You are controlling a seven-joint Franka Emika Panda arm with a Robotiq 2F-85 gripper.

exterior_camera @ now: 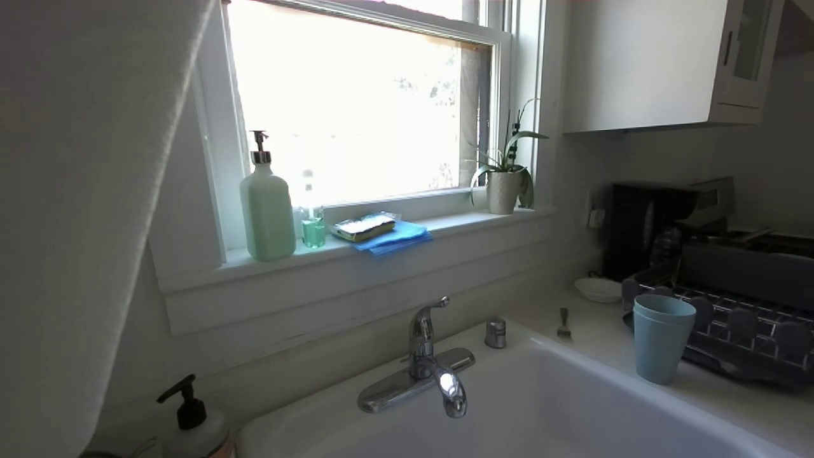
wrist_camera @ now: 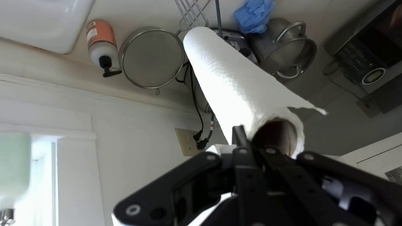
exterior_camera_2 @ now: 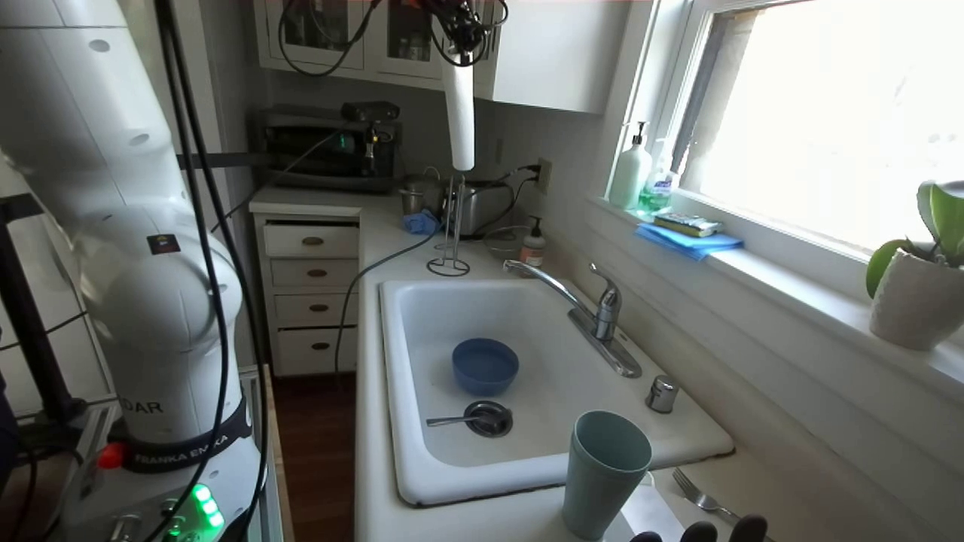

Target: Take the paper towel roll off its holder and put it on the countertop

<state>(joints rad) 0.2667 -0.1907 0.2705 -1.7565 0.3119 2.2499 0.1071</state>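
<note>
At the left of an exterior view stands the white arm (exterior_camera_2: 151,293); then comes the bench (exterior_camera_2: 380,226), carrying a blue cloth (exterior_camera_2: 422,222) and, just right of that, the wire holder (exterior_camera_2: 449,218). Above the holder hangs the paper towel roll (exterior_camera_2: 461,120), near upright and, it seems, just clear of the holder's top. The pincer (wrist_camera: 253,147) is nipping its upper end: in the wrist view one finger (wrist_camera: 239,135) lies against the outer paper, the other probably inside the cardboard core (wrist_camera: 278,135). The roll looks slim, so it should be light; the paper will likely dent easily, and its loose edge (wrist_camera: 301,103) may unwind. The core ought to be stiffer, so holding paper and core wall together seems soundest, though the roll could pivot there. Farther right are the soap bottle (exterior_camera_2: 533,245) and the faucet (exterior_camera_2: 606,305), both worth keeping the dangling end away from.
</note>
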